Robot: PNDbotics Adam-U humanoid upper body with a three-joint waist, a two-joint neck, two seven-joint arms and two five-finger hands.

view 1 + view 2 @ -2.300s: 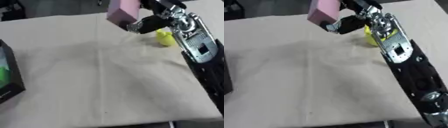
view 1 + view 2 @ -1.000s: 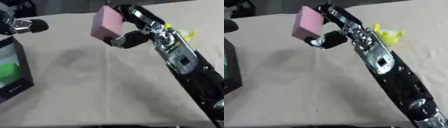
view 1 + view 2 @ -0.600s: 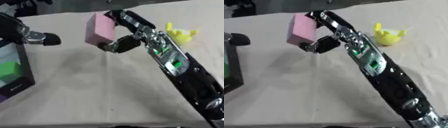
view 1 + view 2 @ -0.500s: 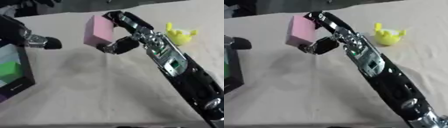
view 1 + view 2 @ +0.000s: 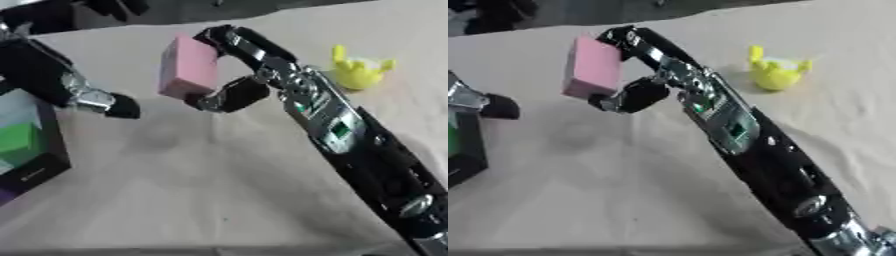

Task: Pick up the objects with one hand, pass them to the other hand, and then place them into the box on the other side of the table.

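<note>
Pink rectangular foam block [image 5: 188,67]: in the left eye view my right hand [image 5: 234,75] is clasping it, lifted above the beige cloth-covered table [image 5: 219,190], while my left hand [image 5: 92,100] is reaching nearby (fingers unclear) beside the black box [image 5: 31,150]. In the right eye view, the yellow toy [image 5: 776,72] is sitting well apart.

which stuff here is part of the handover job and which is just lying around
In the job:
- pink block, held up by the right hand
- left hand, reaching toward it
- box at the left

Lying about:
- yellow toy, on the cloth
</note>
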